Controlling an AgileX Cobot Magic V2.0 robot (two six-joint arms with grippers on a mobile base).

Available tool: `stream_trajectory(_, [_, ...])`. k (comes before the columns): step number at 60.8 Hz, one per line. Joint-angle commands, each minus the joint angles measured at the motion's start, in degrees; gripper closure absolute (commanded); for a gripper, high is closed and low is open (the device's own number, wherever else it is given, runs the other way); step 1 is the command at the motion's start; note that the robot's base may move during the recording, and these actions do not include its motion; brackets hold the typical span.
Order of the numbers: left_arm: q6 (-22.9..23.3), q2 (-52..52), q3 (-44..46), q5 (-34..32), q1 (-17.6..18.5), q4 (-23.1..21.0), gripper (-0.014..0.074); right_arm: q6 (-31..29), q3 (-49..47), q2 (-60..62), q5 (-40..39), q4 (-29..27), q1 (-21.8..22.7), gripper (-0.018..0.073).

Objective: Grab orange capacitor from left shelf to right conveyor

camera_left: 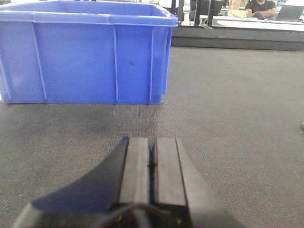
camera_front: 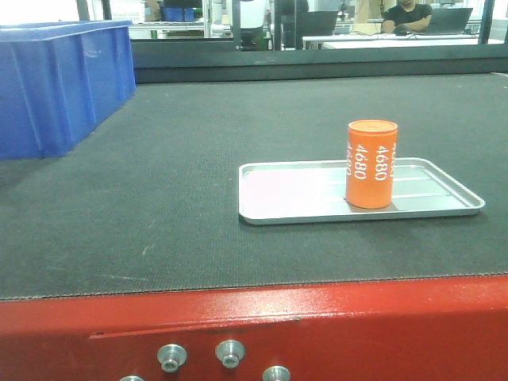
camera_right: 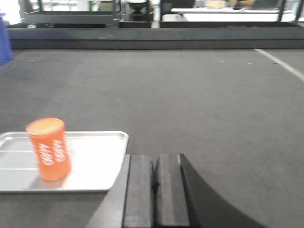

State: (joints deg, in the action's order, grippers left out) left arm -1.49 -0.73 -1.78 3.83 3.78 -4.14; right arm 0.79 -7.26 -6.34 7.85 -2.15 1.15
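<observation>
Both fingers pairs pressed together, left (camera_left: 152, 164), right (camera_right: 154, 183), orange capacitor (camera_front: 371, 163) upright, white 4680 numerals, on silver tray (camera_front: 294, 208)

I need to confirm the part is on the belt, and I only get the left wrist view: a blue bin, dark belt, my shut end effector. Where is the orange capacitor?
Observer: The orange capacitor stands upright in a shallow silver tray lying on the conveyor belt.
Operator: Is the right arm gripping it?
Observer: No. The right end effector is shut on nothing, apart from the capacitor, which stands to its left.
Operator: And the bin relative to that tray?
Observer: In the front view, the blue bin sits at the belt's far left, well apart from the tray.
</observation>
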Motion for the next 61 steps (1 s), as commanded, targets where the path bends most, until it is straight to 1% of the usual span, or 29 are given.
stream_trajectory(1, [0.09, -0.67, 0.3, -5.19, 0.01, -0.1, 0.0723, -0.79, 0.62, 2.47, -4.83, -0.33, 1.82, 0.0503])
stream_trajectory(10, [0.09, -0.67, 0.3, -5.19, 0.01, -0.1, 0.0723, -0.79, 4.31, 6.4, -5.38, -0.33, 2.59, 0.0503])
stream_trajectory(18, [0.09, -0.67, 0.3, -5.19, 0.01, -0.1, 0.0723, -0.36, 8.82, 7.75, -10.19, -0.33, 2.59, 0.0503])
stream_trajectory(23, [0.09, -0.67, 0.3, -5.19, 0.01, -0.1, 0.0723, -0.36, 8.63, 7.75, -8.18, -0.33, 2.59, 0.0503])
stream_trajectory(61, [0.09, -0.67, 0.3, -5.19, 0.01, -0.1, 0.0723, -0.36, 8.63, 7.75, -8.18, -0.33, 2.59, 0.0503])
